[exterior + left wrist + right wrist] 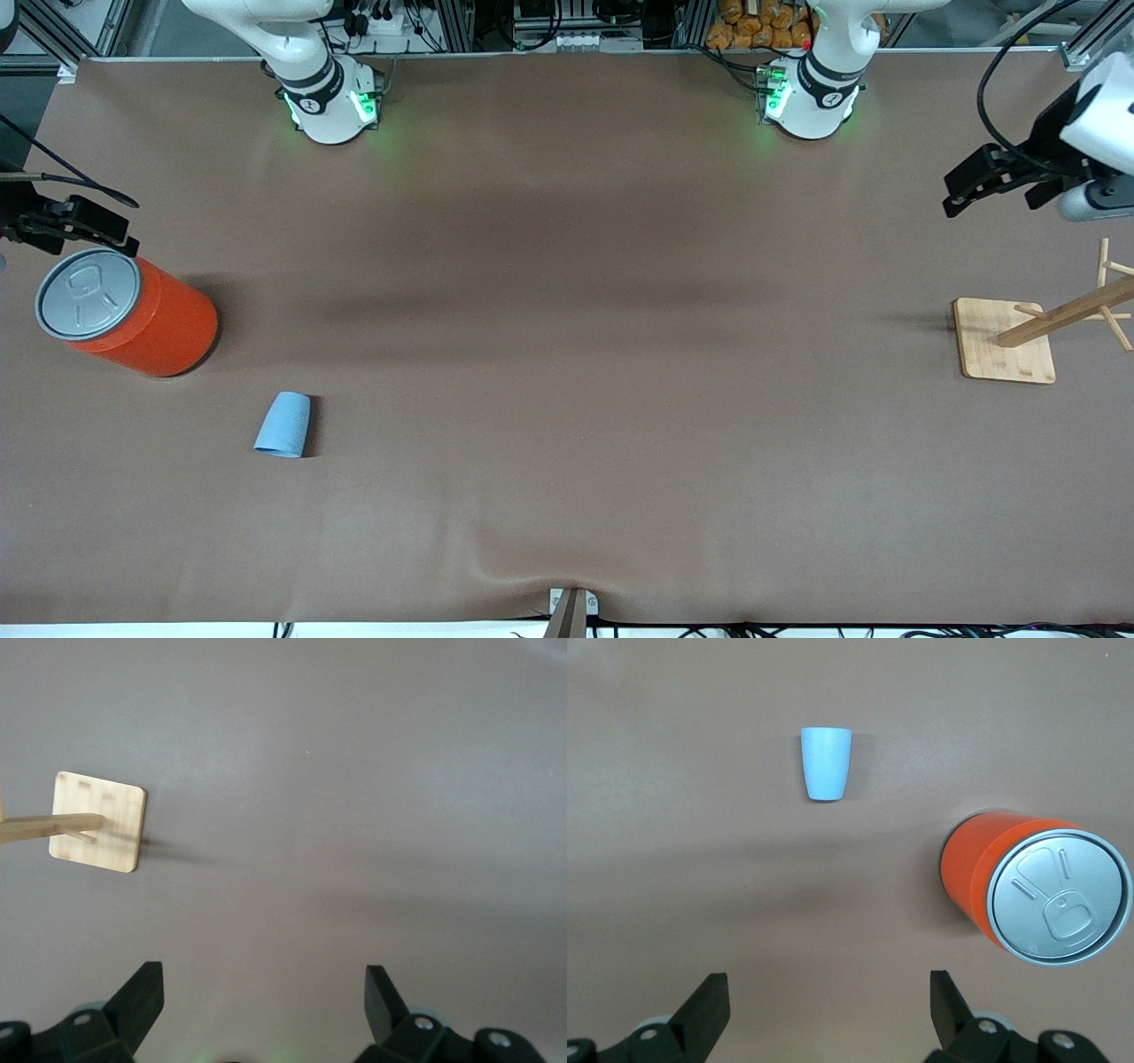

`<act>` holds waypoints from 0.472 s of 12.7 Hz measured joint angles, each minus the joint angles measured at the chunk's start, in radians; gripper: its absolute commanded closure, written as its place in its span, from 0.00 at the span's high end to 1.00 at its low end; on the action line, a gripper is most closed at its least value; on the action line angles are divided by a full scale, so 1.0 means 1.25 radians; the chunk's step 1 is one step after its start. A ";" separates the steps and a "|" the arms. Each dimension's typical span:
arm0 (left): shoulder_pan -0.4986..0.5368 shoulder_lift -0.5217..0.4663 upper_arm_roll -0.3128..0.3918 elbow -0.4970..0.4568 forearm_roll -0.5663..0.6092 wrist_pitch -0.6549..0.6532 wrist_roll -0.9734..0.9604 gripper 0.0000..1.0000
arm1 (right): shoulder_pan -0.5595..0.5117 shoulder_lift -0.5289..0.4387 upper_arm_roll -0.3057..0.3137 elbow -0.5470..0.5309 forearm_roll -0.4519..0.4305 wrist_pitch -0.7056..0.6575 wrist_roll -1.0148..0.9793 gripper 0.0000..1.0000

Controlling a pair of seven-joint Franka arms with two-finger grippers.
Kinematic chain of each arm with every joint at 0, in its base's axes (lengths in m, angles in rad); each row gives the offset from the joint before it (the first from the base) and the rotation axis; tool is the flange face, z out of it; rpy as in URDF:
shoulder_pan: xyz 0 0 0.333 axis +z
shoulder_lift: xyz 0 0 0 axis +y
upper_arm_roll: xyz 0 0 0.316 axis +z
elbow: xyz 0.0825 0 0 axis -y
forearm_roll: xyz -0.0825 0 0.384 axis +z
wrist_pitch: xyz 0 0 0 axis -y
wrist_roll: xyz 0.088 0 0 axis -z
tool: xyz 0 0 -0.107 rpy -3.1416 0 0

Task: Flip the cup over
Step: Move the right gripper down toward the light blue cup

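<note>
The small light blue cup [283,425] rests on the brown table toward the right arm's end, nearer the front camera than the orange can. Its wider end points toward the front camera and no opening shows. It also shows in the right wrist view [827,763]. My right gripper [89,226] hangs in the air over the table edge beside the can, open and empty [828,992], well away from the cup. My left gripper [966,190] hangs over the left arm's end of the table, open and empty [264,988].
A large orange can [133,310] with a grey lid stands near the right gripper, also seen in the right wrist view [1028,895]. A wooden rack on a square base [1005,341] stands at the left arm's end, also in the left wrist view [97,821].
</note>
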 measured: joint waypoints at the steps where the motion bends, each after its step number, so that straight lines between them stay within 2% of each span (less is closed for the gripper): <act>1: 0.007 0.000 0.003 0.002 0.000 -0.002 0.000 1.00 | 0.000 0.000 0.000 0.000 0.000 0.000 0.000 1.00; 6: 0.013 0.002 0.006 0.002 0.000 -0.010 0.004 1.00 | 0.000 0.000 0.000 0.000 0.000 -0.001 0.000 1.00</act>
